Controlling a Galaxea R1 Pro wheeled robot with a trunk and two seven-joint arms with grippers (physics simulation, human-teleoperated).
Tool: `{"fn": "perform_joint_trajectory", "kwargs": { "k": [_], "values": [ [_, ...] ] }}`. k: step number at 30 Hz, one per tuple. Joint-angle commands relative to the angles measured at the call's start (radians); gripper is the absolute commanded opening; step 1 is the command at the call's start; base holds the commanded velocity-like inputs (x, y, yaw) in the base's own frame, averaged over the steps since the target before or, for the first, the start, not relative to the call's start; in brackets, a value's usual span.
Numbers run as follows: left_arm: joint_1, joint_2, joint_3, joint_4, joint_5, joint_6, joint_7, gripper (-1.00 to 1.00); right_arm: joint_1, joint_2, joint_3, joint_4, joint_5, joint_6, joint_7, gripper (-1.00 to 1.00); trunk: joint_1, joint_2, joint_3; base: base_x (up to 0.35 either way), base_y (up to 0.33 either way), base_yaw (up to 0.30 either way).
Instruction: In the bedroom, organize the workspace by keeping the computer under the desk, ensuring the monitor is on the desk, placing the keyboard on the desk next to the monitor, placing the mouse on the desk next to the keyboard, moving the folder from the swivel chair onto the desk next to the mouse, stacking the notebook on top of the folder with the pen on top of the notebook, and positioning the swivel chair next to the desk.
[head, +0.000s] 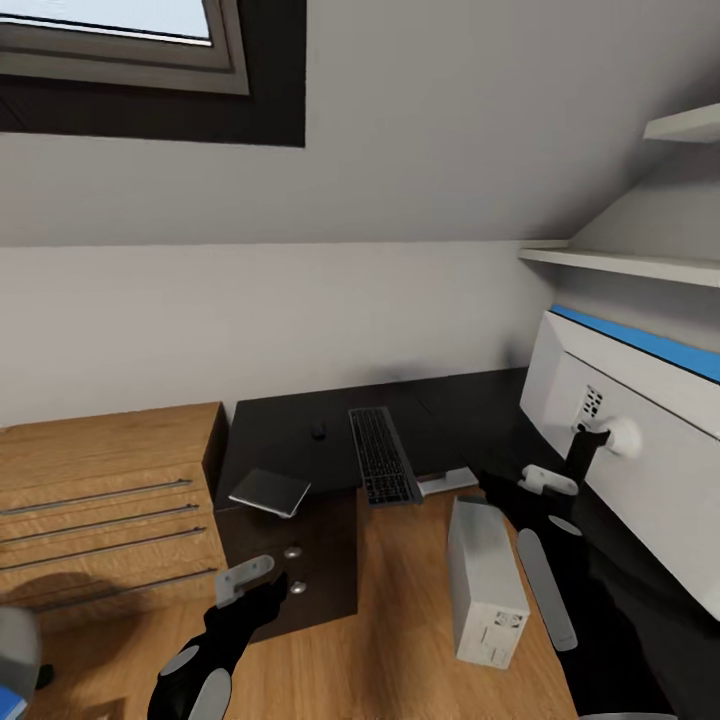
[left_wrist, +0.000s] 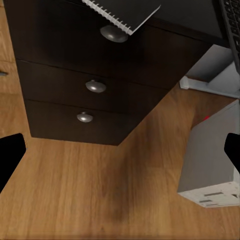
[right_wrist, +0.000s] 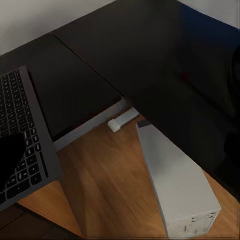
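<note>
The black desk (head: 290, 420) carries the keyboard (head: 383, 455), whose near end overhangs the front edge, with the small mouse (head: 318, 432) to its left. The dark notebook (head: 270, 492) juts over the drawer corner. The grey computer (head: 485, 580) stands on the floor in front of the desk. My left gripper (head: 250, 585) hangs open before the knobbed drawers (left_wrist: 90, 85). My right gripper (head: 505, 492) is open above the computer (right_wrist: 175, 185), beside the keyboard (right_wrist: 25, 125). At the lower left edge show a grey bit of the swivel chair (head: 15, 640) and a blue sliver of the folder (head: 8, 697). The pen is out of view.
A light wooden drawer unit (head: 100, 500) stands left of the desk. A big white panel (head: 640, 450) with a blue top edge leans over the desk's right wing. White shelves (head: 620, 262) sit above it. Bare wood floor (left_wrist: 100, 190) lies between my arms.
</note>
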Motion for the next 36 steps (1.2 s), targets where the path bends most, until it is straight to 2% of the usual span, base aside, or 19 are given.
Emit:
{"fn": "perform_joint_trajectory", "kwargs": {
  "k": [1,7,23,25,35,36],
  "values": [
    [-0.001,0.0,-0.001,-0.001,0.01,0.002,0.009,1.0,-0.001,0.0,-0.001,-0.001,-0.011,0.003,-0.007,1.0,0.0,-0.001,-0.001,-0.039,0.004,0.0],
    [-0.001,0.0,-0.001,-0.001,0.01,0.002,0.009,1.0,-0.001,0.0,0.0,0.001,-0.01,0.003,-0.007,1.0,0.0,-0.001,0.0,-0.022,-0.009,-0.072],
    [-0.001,0.0,-0.005,0.016,0.01,0.002,0.009,1.0,-0.001,0.0,-0.001,0.002,-0.011,0.003,-0.007,1.0,0.0,-0.001,0.01,-0.088,-0.097,-0.233],
    [-0.001,0.0,-0.006,0.046,0.009,0.002,0.009,1.0,-0.001,0.002,-0.002,0.003,-0.012,0.002,-0.007,1.0,0.0,-0.001,0.01,-0.097,-0.117,-0.072],
    [-0.001,-0.001,-0.008,0.052,0.007,0.002,0.009,1.0,-0.001,-0.001,-0.001,0.012,-0.006,-0.036,-0.005,1.0,0.0,-0.001,0.01,-0.094,-0.119,-0.006],
    [-0.001,-0.001,-0.01,0.052,0.006,0.001,0.006,1.0,-0.001,-0.005,-0.002,0.102,0.064,-0.142,-0.004,1.0,0.0,-0.001,0.01,0.108,-0.281,0.0]
  ]
}}
